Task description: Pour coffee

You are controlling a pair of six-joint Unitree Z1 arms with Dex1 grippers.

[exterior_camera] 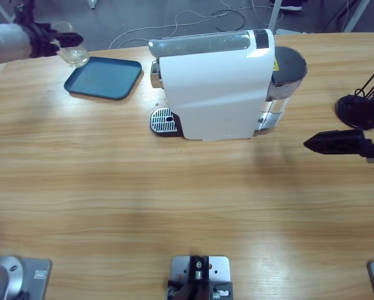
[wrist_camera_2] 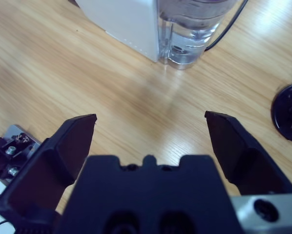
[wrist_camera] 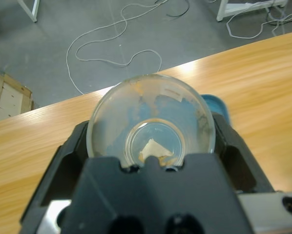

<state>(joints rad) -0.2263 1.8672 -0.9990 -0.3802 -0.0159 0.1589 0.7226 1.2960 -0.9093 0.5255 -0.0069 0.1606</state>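
Left gripper [wrist_camera: 151, 146] clamps 1 clear glass [wrist_camera: 151, 119] over the table's far-left edge, beside 1 blue tray [exterior_camera: 104, 78]. Glass lies tipped, mouth facing the wrist camera, no coffee at its bottom. Right gripper [wrist_camera_2: 151, 131] gapes wide, empty, near 1 white machine [exterior_camera: 215, 84].

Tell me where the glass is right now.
In the high view the glass is at the table's far left, held in the left gripper just above the blue tray's upper-left corner; the left wrist view shows it between the jaws.
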